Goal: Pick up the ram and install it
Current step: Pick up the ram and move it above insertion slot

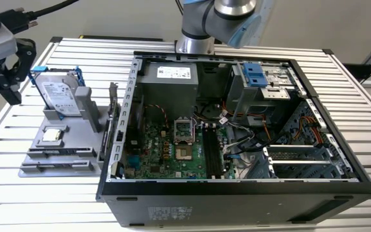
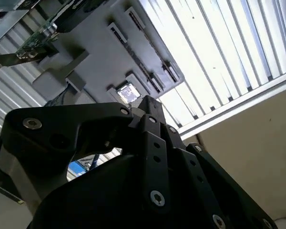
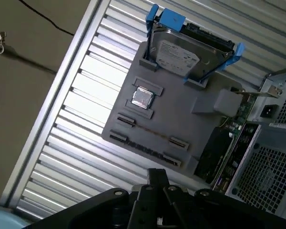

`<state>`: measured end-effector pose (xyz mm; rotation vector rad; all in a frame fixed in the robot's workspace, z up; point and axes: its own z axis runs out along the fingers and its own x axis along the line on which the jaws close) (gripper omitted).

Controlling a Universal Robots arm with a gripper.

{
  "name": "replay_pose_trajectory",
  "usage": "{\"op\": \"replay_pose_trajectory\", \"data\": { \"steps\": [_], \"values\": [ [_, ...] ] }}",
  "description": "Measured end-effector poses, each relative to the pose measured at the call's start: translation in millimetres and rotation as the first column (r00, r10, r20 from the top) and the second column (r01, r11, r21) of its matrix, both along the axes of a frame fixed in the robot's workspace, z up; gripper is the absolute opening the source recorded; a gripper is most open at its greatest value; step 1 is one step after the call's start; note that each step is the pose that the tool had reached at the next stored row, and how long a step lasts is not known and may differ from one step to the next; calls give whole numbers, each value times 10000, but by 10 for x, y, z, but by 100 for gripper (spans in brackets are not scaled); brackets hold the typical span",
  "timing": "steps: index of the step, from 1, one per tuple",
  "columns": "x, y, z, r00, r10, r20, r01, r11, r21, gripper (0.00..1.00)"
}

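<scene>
- On the slatted metal table (image 1: 37, 208), at the exterior view's left, a grey holder tray (image 1: 76, 133) sits just beside the open computer case (image 1: 237, 198).
- The ram (image 1: 63, 166) reads as a thin dark strip standing on edge in the tray's outer slot row, the row farthest from the hard drive (image 1: 60, 94). In the first wrist view the same strip (image 3: 143, 150) runs between two end clips. Nothing touches it, and it is outside the case.
- The hard drive, silver in a blue frame, stands upright at the tray's far end.
- A small square silver chip (image 1: 52, 135) lies flat on the tray between the drive and the slot rows.
- The gripper (image 1: 11, 96) hangs at the exterior view's left edge, off the tray's side. It is near the hard drive and well apart from the ram.
- In both wrist views the claw's tips come together at one point (image 2: 148, 102) (image 3: 158, 175). The claw looks closed, with nothing between the tips.
- The first wrist view looks down past the claw onto the tray (image 3: 181, 119), with the ram's slot row nearest the claw.
- The case lies on its side with the panel off, showing the green motherboard (image 1: 163, 154).
- Long black memory slots (image 1: 212, 154) run beside the processor socket (image 1: 184, 130).
- The arm (image 1: 214, 19) rises behind the case at the table's far edge.
</scene>
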<state>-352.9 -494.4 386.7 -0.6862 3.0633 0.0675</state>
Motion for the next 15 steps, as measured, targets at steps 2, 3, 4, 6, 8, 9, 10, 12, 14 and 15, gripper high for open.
{"op": "replay_pose_trajectory", "data": {
  "steps": [2, 3, 4, 6, 8, 9, 10, 12, 14, 15],
  "values": [
    [0, 0, 1, 9993, 371, -1, -371, 9993, -10, 0],
    [0, 0, 0, 9985, 550, -1, -550, 9985, -14, 0],
    [0, 0, 0, 9973, 730, -1, -730, 9973, -18, 0],
    [0, 0, 0, 9940, 1098, -2, -1098, 9940, -24, 0],
    [-1, 0, 0, 9894, 1455, -2, -1455, 9894, -29, 0],
    [-1, 0, 1, 9866, 1633, -3, -1633, 9866, -33, 0],
    [-1, 0, 0, 9835, 1808, -3, -1808, 9835, -35, 0],
    [-1, 0, 1, 9762, 2167, -4, -2167, 9762, -39, 0],
    [-1, 0, 0, 9678, 2518, -5, -2518, 9678, -41, 0],
    [-1, 0, 0, 9628, 2701, -5, -2701, 9628, -42, 0]
  ]
}}
